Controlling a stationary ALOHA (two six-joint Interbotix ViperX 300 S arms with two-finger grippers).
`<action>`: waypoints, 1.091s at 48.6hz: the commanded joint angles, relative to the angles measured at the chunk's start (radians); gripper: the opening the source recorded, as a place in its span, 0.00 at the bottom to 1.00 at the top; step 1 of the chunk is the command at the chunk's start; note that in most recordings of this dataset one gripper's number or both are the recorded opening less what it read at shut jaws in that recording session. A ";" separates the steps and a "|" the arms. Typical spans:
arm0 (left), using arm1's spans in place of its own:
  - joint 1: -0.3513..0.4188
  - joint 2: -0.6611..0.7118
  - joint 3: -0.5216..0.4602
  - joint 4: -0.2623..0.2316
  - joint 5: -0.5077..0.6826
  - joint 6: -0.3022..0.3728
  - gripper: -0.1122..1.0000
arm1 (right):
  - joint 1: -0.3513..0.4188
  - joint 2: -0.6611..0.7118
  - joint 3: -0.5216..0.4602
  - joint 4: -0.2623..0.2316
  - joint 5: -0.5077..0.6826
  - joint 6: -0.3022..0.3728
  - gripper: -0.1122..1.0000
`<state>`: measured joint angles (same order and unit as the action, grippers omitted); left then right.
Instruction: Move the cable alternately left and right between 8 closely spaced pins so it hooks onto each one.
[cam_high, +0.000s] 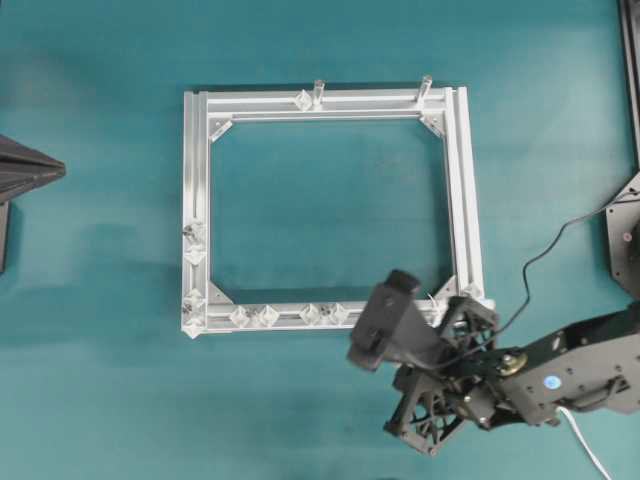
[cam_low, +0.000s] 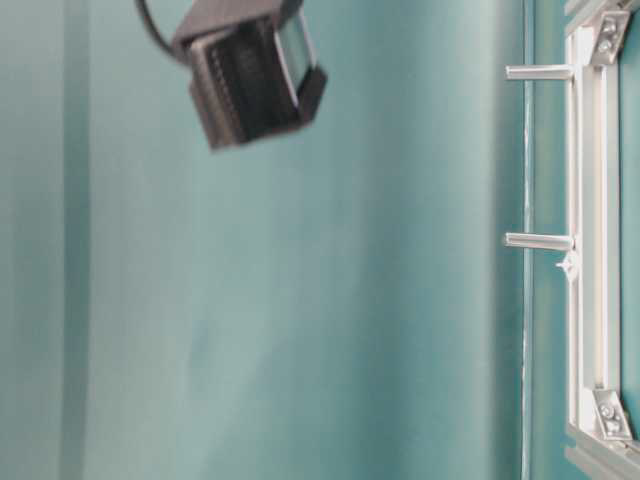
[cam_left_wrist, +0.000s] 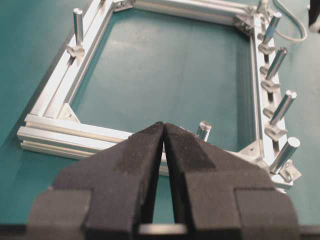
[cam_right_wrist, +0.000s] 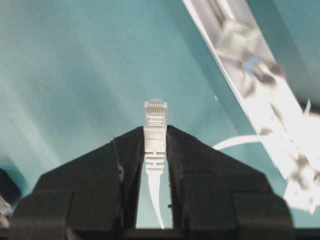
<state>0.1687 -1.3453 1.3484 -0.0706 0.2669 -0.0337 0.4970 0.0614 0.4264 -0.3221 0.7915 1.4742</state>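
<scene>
right wrist, nearest: right gripper (cam_right_wrist: 155, 131) jaws pinching the cable (cam_right_wrist: 155, 150) just behind its plug (cam_right_wrist: 155, 114); plug sticks out past the fingertips, contacts up. Looks held that way so the free tip can lead the threading.
right wrist, behind: white cable loops out to the right of the jaws toward the blurred frame rail (cam_right_wrist: 270, 95); teal desk (cam_right_wrist: 75, 65) beyond.
left wrist, nearest: left gripper (cam_left_wrist: 164, 131) jaws pressed together, nothing between them; aimed at the frame from outside its near rail, probably parked clear.
left wrist, frame: square aluminium frame (cam_left_wrist: 75, 131) flat on desk; row of upright posts (cam_left_wrist: 276, 62) along its right rail, one post on the left rail, one (cam_left_wrist: 203, 131) near the jaw tips. A loop of cable lies on the desk past the frame's far right corner.
overhead, nearest: right arm's wrist camera (cam_high: 385, 320) high over the frame's lower right corner; gripper under it, not clearly seen here.
overhead, pins: small diamond pins (cam_high: 263, 316) spaced along the frame's lower rail, more on the left rail; cable on the one at the lower right corner, threading begun, judged.
overhead, cable: short white stretch at the picture's lower right edge, off the frame.
table-level: black camera block upper left, frame rail and two posts at right edge; cable not visible.
</scene>
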 joint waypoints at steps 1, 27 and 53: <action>-0.002 0.009 -0.012 0.005 0.000 0.006 0.21 | 0.009 -0.054 0.017 -0.020 0.005 0.100 0.24; -0.002 0.011 -0.012 0.006 -0.002 0.005 0.21 | 0.008 -0.130 0.132 -0.040 0.009 0.581 0.24; -0.002 0.011 -0.011 0.006 0.000 0.002 0.21 | -0.098 -0.130 0.150 -0.040 0.002 0.581 0.24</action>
<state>0.1703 -1.3453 1.3499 -0.0675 0.2700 -0.0337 0.4034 -0.0445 0.5752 -0.3574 0.7961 2.0540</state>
